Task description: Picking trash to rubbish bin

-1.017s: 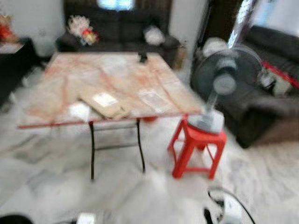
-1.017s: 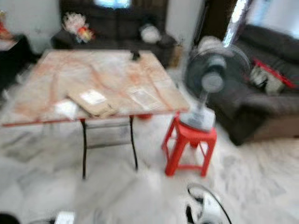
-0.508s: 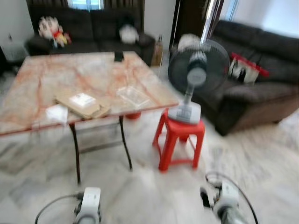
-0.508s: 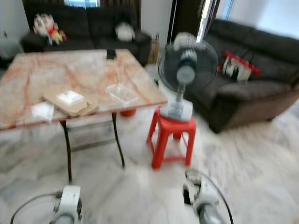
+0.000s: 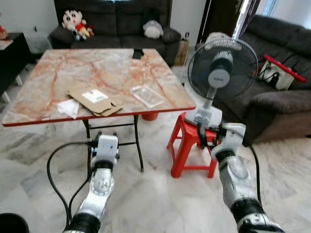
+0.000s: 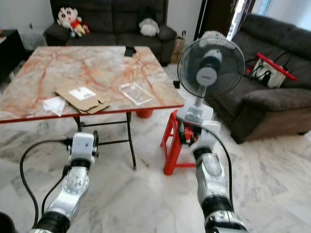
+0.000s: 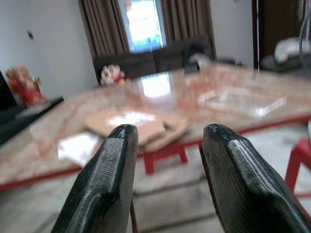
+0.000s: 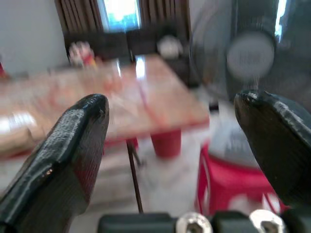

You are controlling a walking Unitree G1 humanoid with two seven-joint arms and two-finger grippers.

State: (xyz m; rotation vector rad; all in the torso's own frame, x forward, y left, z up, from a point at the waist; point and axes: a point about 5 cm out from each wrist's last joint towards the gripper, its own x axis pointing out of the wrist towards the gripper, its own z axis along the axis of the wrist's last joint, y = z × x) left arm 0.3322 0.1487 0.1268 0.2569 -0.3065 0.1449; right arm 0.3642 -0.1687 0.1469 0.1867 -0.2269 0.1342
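A flattened cardboard box, a white crumpled paper and a clear plastic tray lie near the front edge of the marble-patterned table. A small black object sits at its far edge. My left gripper is raised in front of the table's front edge, open, with nothing between its fingers. It points at the cardboard box and the paper. My right gripper is up in front of the red stool, open and empty, its fingers wide apart.
A standing fan rests on a red plastic stool right of the table. Dark sofas line the right side and the back, with a plush toy on the back one. A dark round object sits at the lower left.
The camera has swung and steadied, and the picture is now sharp. Both arms have risen into view, up to a little above the height of the table top.
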